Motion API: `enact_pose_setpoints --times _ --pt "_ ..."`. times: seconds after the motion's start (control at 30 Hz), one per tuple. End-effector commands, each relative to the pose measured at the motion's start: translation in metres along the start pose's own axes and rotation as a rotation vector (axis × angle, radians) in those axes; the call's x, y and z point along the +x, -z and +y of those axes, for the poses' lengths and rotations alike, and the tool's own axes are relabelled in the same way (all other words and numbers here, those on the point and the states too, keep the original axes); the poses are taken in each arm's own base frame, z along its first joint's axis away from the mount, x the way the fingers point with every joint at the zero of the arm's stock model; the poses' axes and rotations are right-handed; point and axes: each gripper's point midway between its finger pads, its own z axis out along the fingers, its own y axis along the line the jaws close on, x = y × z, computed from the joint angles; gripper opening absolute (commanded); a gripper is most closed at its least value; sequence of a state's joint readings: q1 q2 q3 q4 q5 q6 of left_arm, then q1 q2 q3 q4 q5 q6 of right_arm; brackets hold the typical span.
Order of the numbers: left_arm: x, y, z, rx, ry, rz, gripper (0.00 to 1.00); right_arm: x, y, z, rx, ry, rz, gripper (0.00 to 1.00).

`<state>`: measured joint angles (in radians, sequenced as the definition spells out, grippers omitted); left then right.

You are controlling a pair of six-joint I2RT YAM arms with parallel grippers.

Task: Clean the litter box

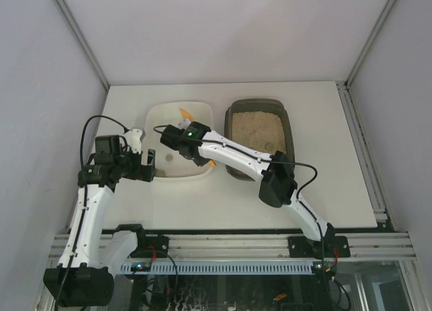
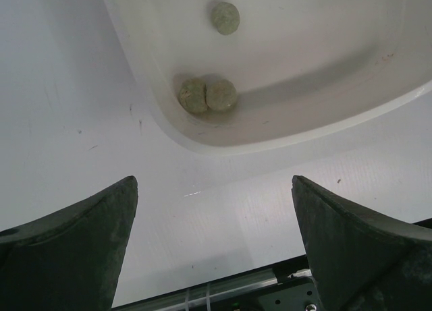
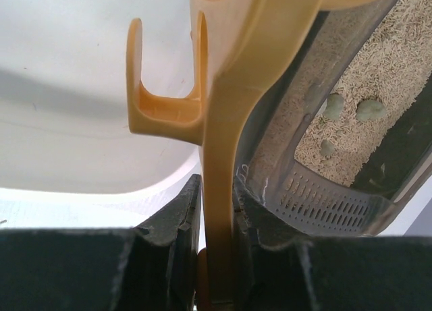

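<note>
Right claw [image 3: 217, 203] grips yellow scoop [image 3: 233, 88]; left claw [image 2: 212, 189] gapes beside white tub [image 2: 304, 88].

The top view looks down from behind the arm bases over the whole counter [image 1: 337, 189]. Both wrist views sit close, facing past their jaws; all three share the white tub [image 1: 169, 119].

The white surface [image 1: 324, 189] carries two containers, set side by side toward its far edge. The white tub [image 1: 165, 122] stands on the left. The dark litter box [image 1: 291, 132] stands just beside it on the right, their long sides parallel. Faint scuffs mark the surface near the tub's corner.
</note>
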<state>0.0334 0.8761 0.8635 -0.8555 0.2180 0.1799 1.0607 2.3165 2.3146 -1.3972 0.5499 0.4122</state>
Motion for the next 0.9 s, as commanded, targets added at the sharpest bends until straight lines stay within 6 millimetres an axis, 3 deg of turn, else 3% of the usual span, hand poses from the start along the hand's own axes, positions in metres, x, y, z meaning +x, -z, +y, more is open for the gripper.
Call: enact_pose_setpoints --times 0.0,0.13,0.2,0.3,0.37,0.43,0.53,0.6,0.67,0.87 --pt "-0.004 0.001 -0.001 0.009 -0.018 -0.032 1.0 -0.019 0.031 -0.013 -0.045 -0.038 -0.096 0.0" --pt "-0.004 0.001 -0.002 0.017 -0.02 -0.03 1.0 -0.022 0.038 -0.015 -0.013 -0.032 -0.135 0.0" --pt "-0.004 0.001 -0.002 0.018 -0.019 -0.03 1.0 -0.021 0.042 -0.005 -0.056 0.015 -0.148 0.0" --pt "-0.004 0.001 -0.001 0.014 -0.018 -0.029 1.0 -0.015 0.043 -0.03 0.019 -0.005 -0.127 0.0" --pt "-0.004 0.001 -0.003 0.022 -0.022 -0.033 1.0 -0.013 0.042 -0.01 -0.095 0.024 -0.134 0.0" --pt "-0.004 0.001 -0.003 0.024 -0.023 -0.03 1.0 -0.011 0.04 -0.023 -0.033 0.026 -0.136 0.0" --pt "-0.003 0.001 -0.003 0.024 -0.021 -0.029 1.0 -0.008 0.041 -0.018 -0.033 0.04 -0.13 0.0" --pt "-0.004 0.001 -0.003 0.025 -0.022 -0.032 1.0 -0.004 0.038 0.002 -0.099 0.113 -0.116 0.0" --pt "-0.004 0.002 -0.004 0.026 -0.023 -0.034 1.0 -0.007 0.039 -0.013 0.041 0.126 -0.13 0.0" --pt "-0.004 0.002 -0.003 0.023 -0.023 -0.034 1.0 -0.016 0.043 -0.021 -0.094 -0.01 -0.129 0.0"
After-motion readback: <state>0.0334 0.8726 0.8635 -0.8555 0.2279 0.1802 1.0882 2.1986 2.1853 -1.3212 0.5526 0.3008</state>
